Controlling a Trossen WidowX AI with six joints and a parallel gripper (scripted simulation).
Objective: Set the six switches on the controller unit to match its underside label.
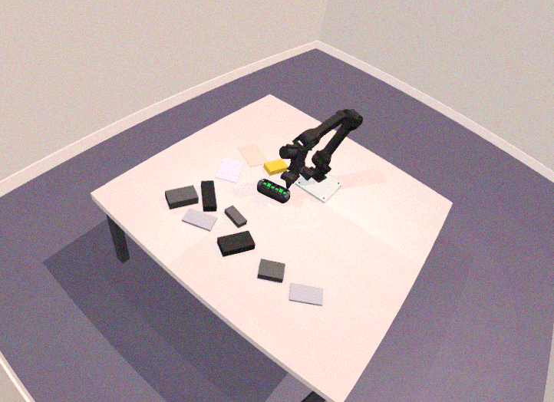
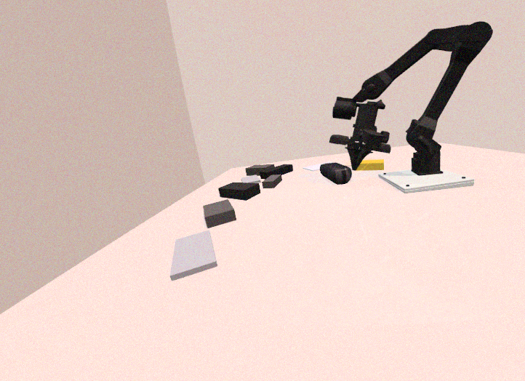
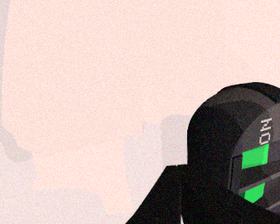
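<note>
The dark grey controller unit (image 1: 273, 190) (image 2: 335, 172) (image 3: 216, 137) sits on its base on the table, in front of the arm's base. Its row of rocker switches shows several green ends on top. In the wrist view only its rounded end shows at the lower right, with the print "ON" and two green rocker ends (image 3: 254, 158). My gripper (image 1: 287, 179) (image 2: 355, 166) (image 3: 179, 178) is shut and empty. It points down, low over the table, right at the unit's end nearest the arm's base. I cannot tell whether it touches the unit. The underside label is hidden.
A yellow block (image 1: 275, 166) (image 2: 371, 165) lies just behind the gripper. The arm's white base plate (image 1: 324, 192) (image 2: 441, 182) is to the right. A white sheet (image 1: 229, 169) and a beige sheet (image 1: 252, 154) lie behind. Several grey and black modules (image 1: 235, 242) (image 2: 238, 190) lie left and in front.
</note>
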